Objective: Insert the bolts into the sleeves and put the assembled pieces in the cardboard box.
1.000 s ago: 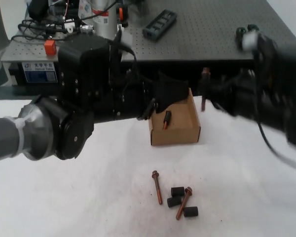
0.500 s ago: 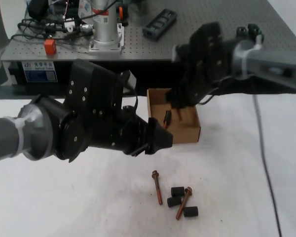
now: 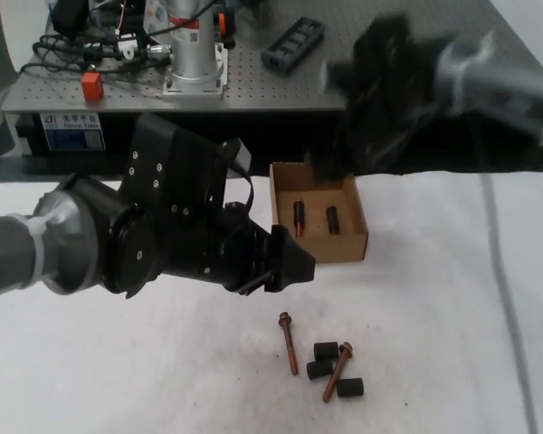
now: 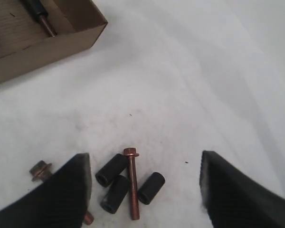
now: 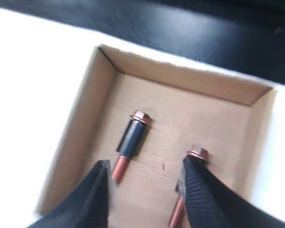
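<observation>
While two assembled pieces [image 3: 299,213] lie side by side but apart on the floor of the cardboard box [image 5: 80,142], this job looks about half done, folks. The box sits toward the far edge of the white-covered bench [image 3: 118,380], roughly midway across. The right gripper [image 5: 145,161] hangs just above it, jaws parted a moderate way with nothing between them.

Now to the front edge, where the unfinished work lies: two bolts [image 3: 288,342] and three sleeves [image 3: 326,350], bunched close together on the white cover. One bolt lies right among the sleeves, touching or nearly so. The other lies just beside the bunch, toward the left edge. Neither bolt is inside a sleeve.

The left gripper [image 4: 145,159] hovers over that bunch, jaws spread wide and carrying nothing. My call is two pieces boxed and two bolts to be sleeved and carried over. With three sleeves for two bolts, one sleeve looks spare.
</observation>
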`<action>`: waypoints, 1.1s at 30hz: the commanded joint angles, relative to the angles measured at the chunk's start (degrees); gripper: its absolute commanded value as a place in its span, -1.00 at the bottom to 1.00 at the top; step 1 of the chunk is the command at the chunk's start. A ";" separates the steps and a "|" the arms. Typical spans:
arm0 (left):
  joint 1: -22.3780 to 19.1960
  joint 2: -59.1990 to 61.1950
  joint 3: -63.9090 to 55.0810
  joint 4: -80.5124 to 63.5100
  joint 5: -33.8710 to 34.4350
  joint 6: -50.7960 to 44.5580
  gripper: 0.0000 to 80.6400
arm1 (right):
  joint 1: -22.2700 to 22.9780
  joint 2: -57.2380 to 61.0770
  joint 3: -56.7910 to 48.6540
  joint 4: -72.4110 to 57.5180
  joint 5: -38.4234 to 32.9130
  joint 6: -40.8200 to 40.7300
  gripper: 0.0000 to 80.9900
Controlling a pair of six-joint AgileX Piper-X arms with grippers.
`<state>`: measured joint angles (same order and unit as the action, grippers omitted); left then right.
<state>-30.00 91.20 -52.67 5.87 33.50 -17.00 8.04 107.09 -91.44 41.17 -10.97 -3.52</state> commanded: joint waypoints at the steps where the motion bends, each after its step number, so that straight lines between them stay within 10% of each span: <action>1: -0.02 -0.89 -0.34 0.08 -0.36 0.74 0.18 | -0.20 -2.69 0.32 2.81 -1.08 -0.85 -0.18; 11: -0.02 -0.89 -0.34 3.28 -0.36 1.84 0.18 | 3.02 -26.52 30.38 4.10 2.46 1.36 -0.18; 33: -0.02 -0.75 -0.34 16.86 -11.53 7.22 0.18 | 16.60 -5.81 33.95 3.49 10.40 -9.39 -0.08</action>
<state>-30.00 91.20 -52.67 22.48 22.57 -10.96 24.19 99.37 -57.48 45.84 -2.43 -11.32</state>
